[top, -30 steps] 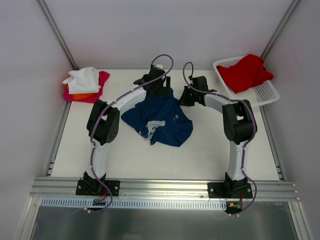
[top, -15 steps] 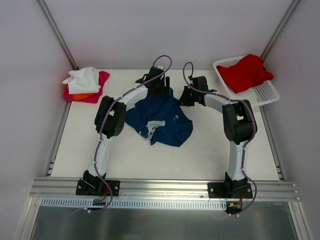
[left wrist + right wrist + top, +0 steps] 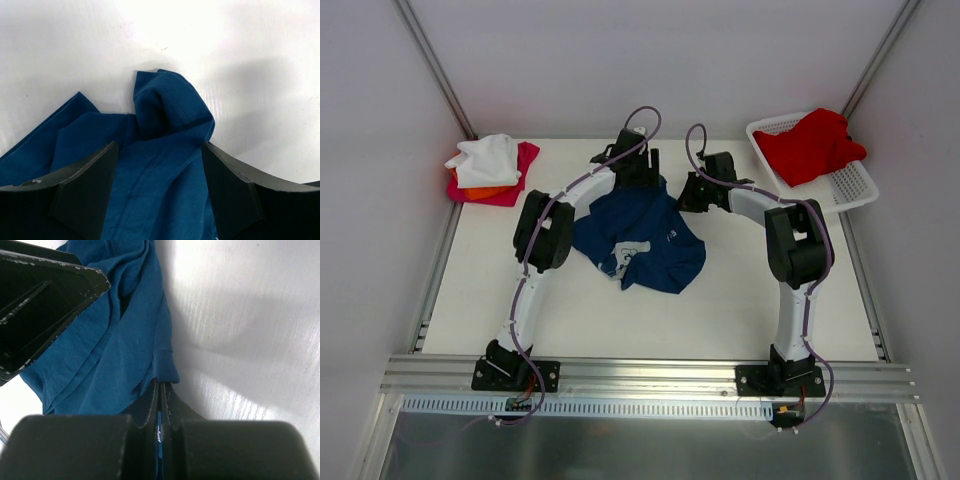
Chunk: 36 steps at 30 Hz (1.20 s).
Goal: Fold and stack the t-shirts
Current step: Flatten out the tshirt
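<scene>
A navy blue t-shirt (image 3: 642, 238) lies crumpled mid-table, its small white print facing up. My left gripper (image 3: 644, 172) hovers over the shirt's far edge. In the left wrist view it (image 3: 159, 150) is open, its fingers (image 3: 85, 185) straddling a folded bump of navy cloth (image 3: 170, 105) without pinching it. My right gripper (image 3: 693, 196) is at the shirt's far right edge. The right wrist view shows it (image 3: 160, 385) shut on the ribbed edge of the navy cloth (image 3: 115, 340). A red t-shirt (image 3: 810, 145) lies in the basket. White (image 3: 485, 155), orange (image 3: 480, 190) and magenta (image 3: 523, 160) t-shirts are piled at the back left.
The white lattice basket (image 3: 853, 186) stands at the back right corner. Grey walls with metal rails close in the table on three sides. The left gripper's black finger (image 3: 45, 295) sits close to the right gripper in the right wrist view.
The left arm's elbow has swung right and its gripper has settled onto the shirt's far edge with the jaws somewhat narrower. The right arm has held still.
</scene>
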Motion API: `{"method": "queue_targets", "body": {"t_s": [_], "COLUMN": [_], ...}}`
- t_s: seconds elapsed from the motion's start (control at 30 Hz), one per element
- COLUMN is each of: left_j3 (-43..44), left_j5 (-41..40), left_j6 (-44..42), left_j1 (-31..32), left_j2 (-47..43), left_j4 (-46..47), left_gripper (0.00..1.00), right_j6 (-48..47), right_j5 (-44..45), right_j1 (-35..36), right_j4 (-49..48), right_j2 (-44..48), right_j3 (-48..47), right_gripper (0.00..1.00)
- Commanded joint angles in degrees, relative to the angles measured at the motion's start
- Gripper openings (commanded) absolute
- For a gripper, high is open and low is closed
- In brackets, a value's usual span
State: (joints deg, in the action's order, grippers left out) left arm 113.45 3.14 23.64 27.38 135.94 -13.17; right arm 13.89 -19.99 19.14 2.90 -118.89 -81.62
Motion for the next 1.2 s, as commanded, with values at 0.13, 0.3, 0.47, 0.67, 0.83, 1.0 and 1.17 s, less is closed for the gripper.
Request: {"method": "queue_targets", "body": {"t_s": [0.13, 0.3, 0.47, 0.67, 0.83, 1.0, 1.17], "left_j3": [3.3, 3.6, 3.4, 3.3, 2.0, -4.3, -13.9], "left_j5": [3.6, 4.8, 4.9, 5.3, 3.4, -0.4, -3.7], "left_j6": [1.8, 2.5, 2.6, 2.8, 2.4, 1.6, 1.4], "left_j1": [0.2, 0.2, 0.4, 0.5, 0.5, -0.7, -3.5], "left_j2": [1.4, 2.5, 2.6, 3.0, 1.7, -2.8, -9.4], "left_j4": [0.2, 0.3, 0.2, 0.2, 0.0, -0.1, 0.0], "left_gripper": [0.59, 0.56, 0.62, 0.29, 0.00, 0.00, 0.00], "right_j6": [0.3, 0.3, 0.3, 0.4, 0.3, 0.3, 0.3], "right_j5": [-1.1, -1.1, -1.0, -1.1, -0.8, 0.3, 2.0], "right_j1": [-0.2, -0.2, -0.3, -0.3, -0.3, -0.8, -1.4], "right_j4": [-1.5, -1.5, -1.5, -1.5, -1.5, -1.6, -1.8], "right_j2": [1.8, 1.9, 2.2, 2.2, 2.2, 2.9, 3.9], "right_j3": [0.0, 0.0, -0.1, -0.2, 0.1, 1.1, 2.7], "right_gripper": [0.00, 0.00, 0.00, 0.00, 0.00, 0.00, 0.00]}}
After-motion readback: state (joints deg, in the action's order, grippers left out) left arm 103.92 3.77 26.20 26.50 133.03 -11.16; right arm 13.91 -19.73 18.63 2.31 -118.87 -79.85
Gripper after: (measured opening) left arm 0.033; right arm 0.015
